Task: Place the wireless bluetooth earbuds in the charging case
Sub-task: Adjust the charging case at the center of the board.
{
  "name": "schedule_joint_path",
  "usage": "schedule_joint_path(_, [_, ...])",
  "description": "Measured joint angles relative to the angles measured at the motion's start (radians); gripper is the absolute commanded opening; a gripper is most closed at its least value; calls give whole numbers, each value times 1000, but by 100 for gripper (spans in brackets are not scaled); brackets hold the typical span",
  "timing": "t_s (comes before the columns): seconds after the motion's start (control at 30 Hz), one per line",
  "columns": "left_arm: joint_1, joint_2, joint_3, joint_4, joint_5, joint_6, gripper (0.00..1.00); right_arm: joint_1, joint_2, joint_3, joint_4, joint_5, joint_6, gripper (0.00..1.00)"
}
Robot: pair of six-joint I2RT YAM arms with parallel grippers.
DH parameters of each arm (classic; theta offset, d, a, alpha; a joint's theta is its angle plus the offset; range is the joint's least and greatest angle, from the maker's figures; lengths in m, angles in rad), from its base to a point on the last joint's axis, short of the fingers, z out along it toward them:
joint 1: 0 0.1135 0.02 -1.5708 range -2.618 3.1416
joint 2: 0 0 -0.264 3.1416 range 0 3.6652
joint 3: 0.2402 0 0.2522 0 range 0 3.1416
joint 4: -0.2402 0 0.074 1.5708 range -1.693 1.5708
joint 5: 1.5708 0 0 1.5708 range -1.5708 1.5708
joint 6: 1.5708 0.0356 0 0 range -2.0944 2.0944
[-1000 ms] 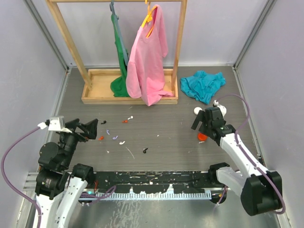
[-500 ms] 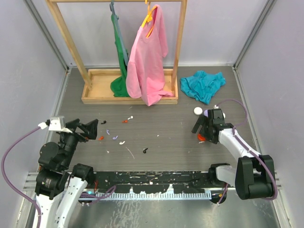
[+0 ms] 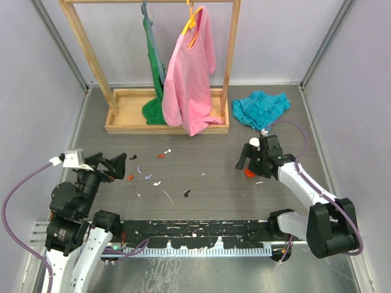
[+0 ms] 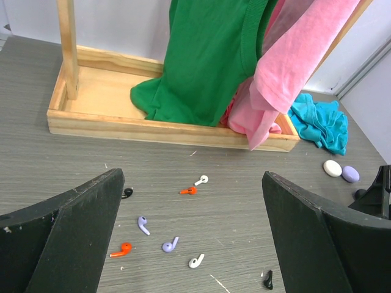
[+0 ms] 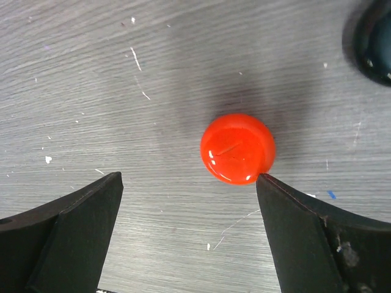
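Overhead, the right arm point(image 3: 299, 183) is hiding the lilac case point(image 4: 350, 174) and is partly covering the red case point(image 5: 238, 148), whose lid seam cannot be made out. Eight earbuds point(image 4: 170, 245) are lying in front of the wooden rack point(image 4: 153, 131): two red, two white, two lilac, two black. Four cases are lying in front of the rack's right end: red, lilac, black and the white case point(image 4: 332, 168). The right gripper point(image 5: 188, 177) is standing wide open, one finger touching the red case. The left gripper point(image 4: 192, 176) is hanging open and empty. Since the earlier frame, the right gripper and red case have been shifting towards the rack's middle.
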Motion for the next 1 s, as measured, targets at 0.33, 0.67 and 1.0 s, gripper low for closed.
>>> schedule_joint_path(0.33, [0,7,0,-2,8,0,98,62,106,116,-48,137,-86,92])
schedule_joint_path(0.67, [0,11,0,-3,31,0,98,82,218,117,-58,143,-138,80])
schedule_joint_path(1.0, [-1,29,0,-5,66,0,98,156,240,130,-66,122,-152,78])
